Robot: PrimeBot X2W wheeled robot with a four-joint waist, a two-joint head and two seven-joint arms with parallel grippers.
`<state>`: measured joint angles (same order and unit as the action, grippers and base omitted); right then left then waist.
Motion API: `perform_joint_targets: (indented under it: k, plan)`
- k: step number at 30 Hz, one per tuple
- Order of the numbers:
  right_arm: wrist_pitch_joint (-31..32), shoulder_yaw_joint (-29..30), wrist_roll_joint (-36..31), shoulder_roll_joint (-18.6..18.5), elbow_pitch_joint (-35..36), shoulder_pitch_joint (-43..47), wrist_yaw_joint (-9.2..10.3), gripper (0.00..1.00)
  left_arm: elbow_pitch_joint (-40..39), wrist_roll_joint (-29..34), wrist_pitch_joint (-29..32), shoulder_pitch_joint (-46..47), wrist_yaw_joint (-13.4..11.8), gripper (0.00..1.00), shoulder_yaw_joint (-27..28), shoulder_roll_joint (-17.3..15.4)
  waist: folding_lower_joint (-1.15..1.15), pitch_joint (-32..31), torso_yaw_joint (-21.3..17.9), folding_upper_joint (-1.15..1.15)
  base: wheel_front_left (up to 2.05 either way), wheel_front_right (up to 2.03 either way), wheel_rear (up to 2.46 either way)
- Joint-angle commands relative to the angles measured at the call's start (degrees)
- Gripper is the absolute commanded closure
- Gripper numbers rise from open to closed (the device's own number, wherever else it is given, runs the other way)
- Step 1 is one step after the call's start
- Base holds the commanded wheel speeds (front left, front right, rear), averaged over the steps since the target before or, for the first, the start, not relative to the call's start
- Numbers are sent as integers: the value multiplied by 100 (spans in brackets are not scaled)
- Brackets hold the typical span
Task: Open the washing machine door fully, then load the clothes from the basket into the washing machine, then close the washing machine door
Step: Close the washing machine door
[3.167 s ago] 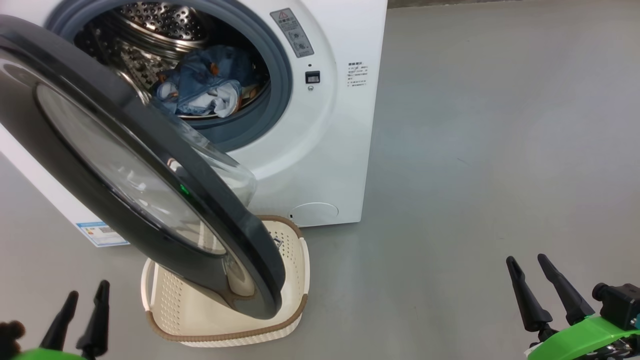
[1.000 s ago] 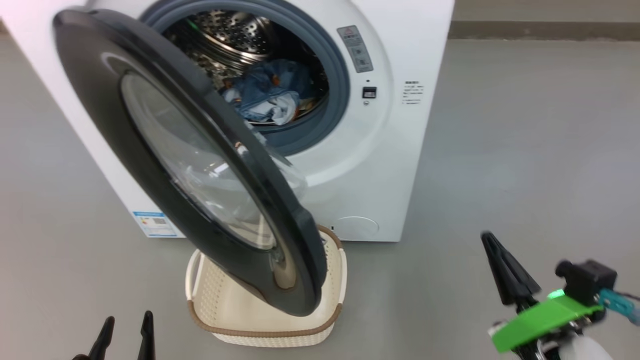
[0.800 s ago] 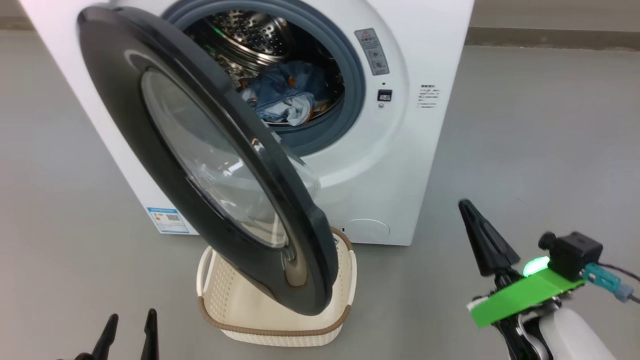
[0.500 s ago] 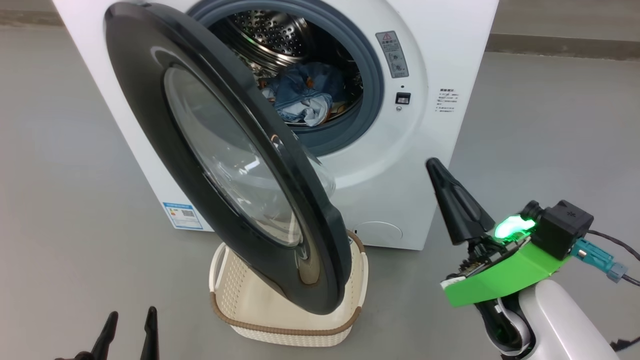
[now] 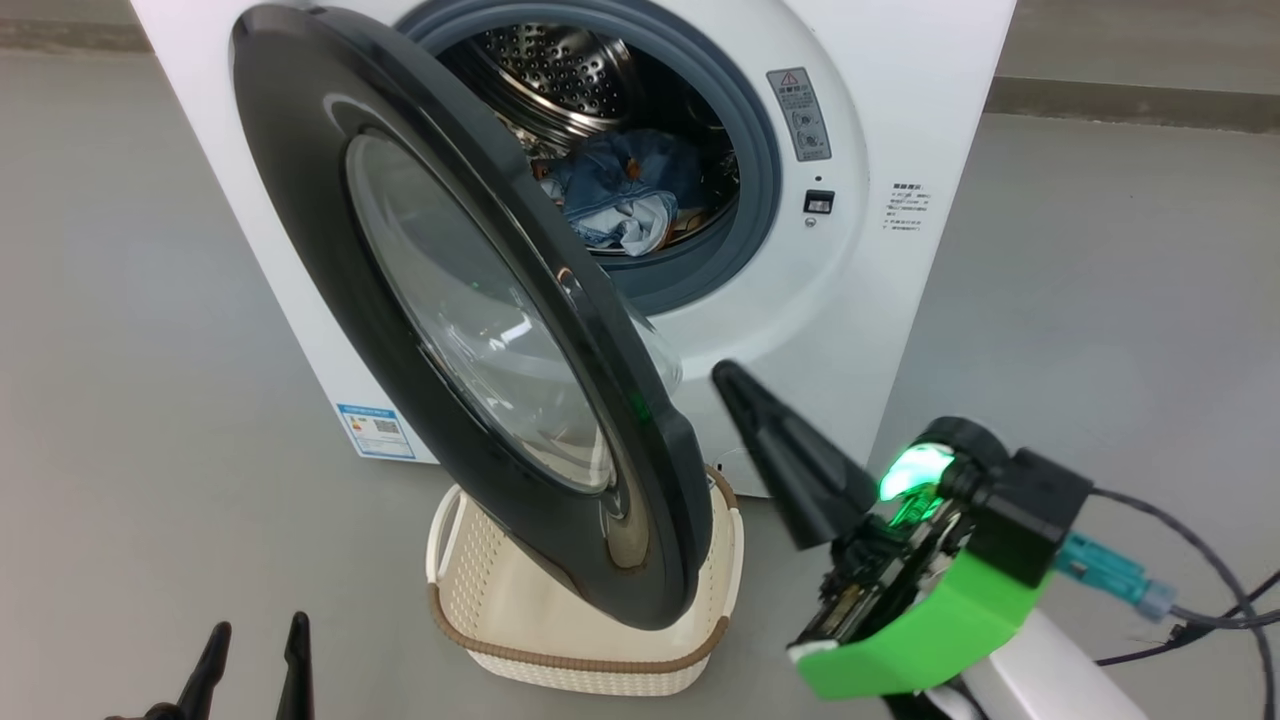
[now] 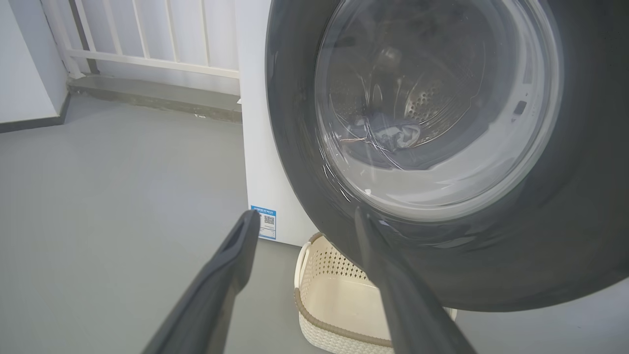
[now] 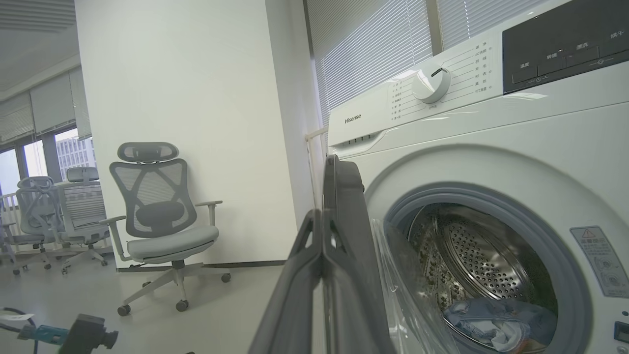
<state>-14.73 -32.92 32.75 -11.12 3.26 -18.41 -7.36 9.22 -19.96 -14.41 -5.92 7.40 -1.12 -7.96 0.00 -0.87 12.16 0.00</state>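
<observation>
The white washing machine point(image 5: 900, 120) stands with its round black washing machine door point(image 5: 300, 200) swung partly out over the cream basket point(image 5: 580, 662), whose visible floor is bare. The light blue clothes point(image 5: 620, 195) lie in the steel drum. My right gripper point(image 5: 724, 374) is shut with nothing in it, its tip close to the door's free edge on the drum side. In the right wrist view that gripper point(image 7: 320, 216) points at the door point(image 7: 344, 196) seen edge-on. My left gripper point(image 5: 252, 640) is open, low and to the left, facing the door's outer face point(image 6: 565, 236).
Bare grey floor lies to the left and right of the machine. Grey office chairs point(image 7: 157, 216) stand beyond the door by a white wall. A white railing point(image 6: 147, 39) runs behind the machine. Cables point(image 5: 1200, 620) trail from my right wrist.
The camera has shifted, so the machine sits further right in the picture. My right gripper, shut, has risen and swung left toward the door's free edge. The left gripper stays open and low.
</observation>
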Motion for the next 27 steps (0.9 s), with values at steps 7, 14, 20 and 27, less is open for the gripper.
perform_joint_targets:
  k: [7,14,20,27]
  plan:
    - [-27,-722,154,59,-84,-18,-13,100,-179,29,-59,106,9,0,256,-70,0,22,-16,0,0,0,0]
    - [-27,-1388,448,104,-588,-3,-13,100,-181,43,-59,146,9,0,246,-54,0,71,15,0,0,0,0]
    - [-27,-1751,677,66,-1056,9,-13,100,-165,49,-59,186,9,0,249,-42,0,128,50,0,0,0,0]
    - [-27,-1877,912,23,-1763,25,-13,100,-135,45,-59,224,9,0,227,-18,0,193,84,0,0,0,0]
